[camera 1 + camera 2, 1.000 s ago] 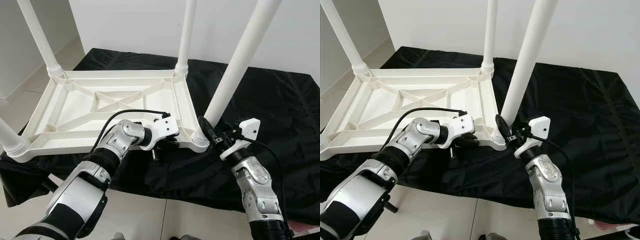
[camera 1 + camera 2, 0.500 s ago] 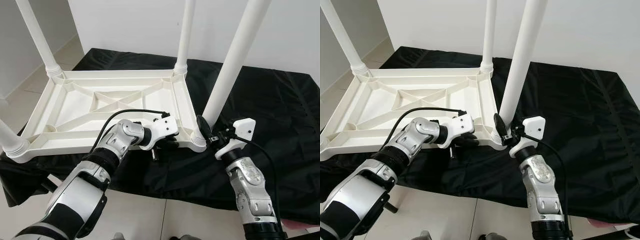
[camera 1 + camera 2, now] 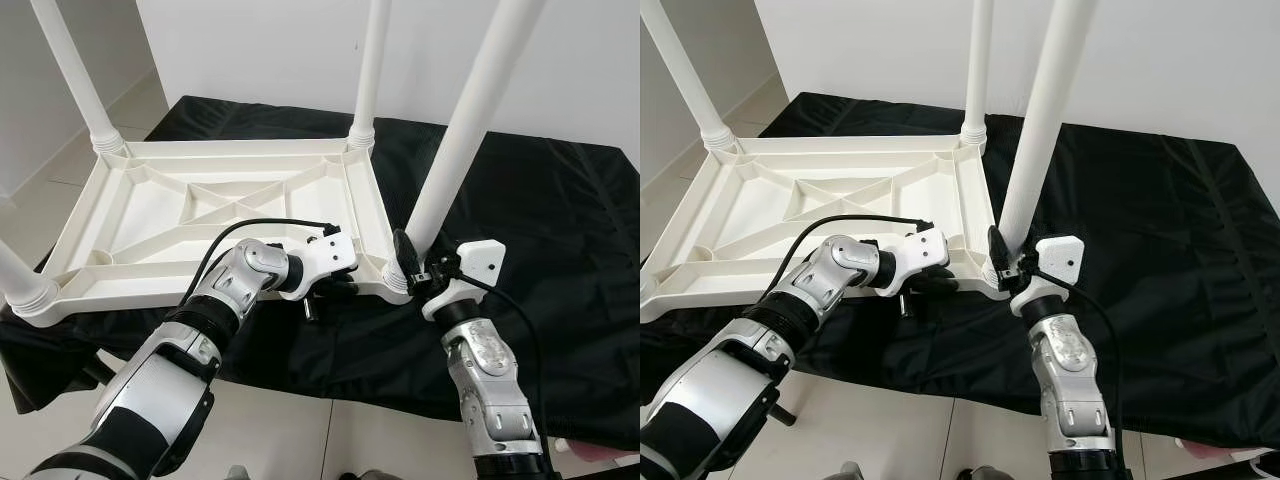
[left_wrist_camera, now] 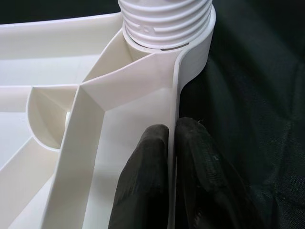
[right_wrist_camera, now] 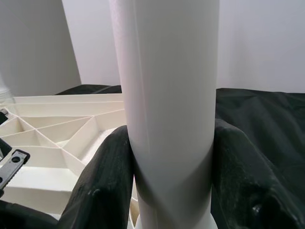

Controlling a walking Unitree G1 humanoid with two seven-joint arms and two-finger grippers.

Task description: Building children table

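Turning slightly over the last second, the right gripper (image 3: 1002,262) has stayed at the base of the long white plastic table leg (image 3: 1040,130), its fingers (image 5: 102,191) now clasping it on both sides just right of frame centre. The left gripper (image 4: 167,157) stays pinched on the rim of the upturned white ribbed plastic tabletop (image 3: 150,215), filling the left half on the black-draped worktop (image 3: 560,210). Judging by this, the fourth leg is being screwed home.

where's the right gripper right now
The right gripper clamps the near-right table leg just above its socket, at the upturned tabletop's corner.
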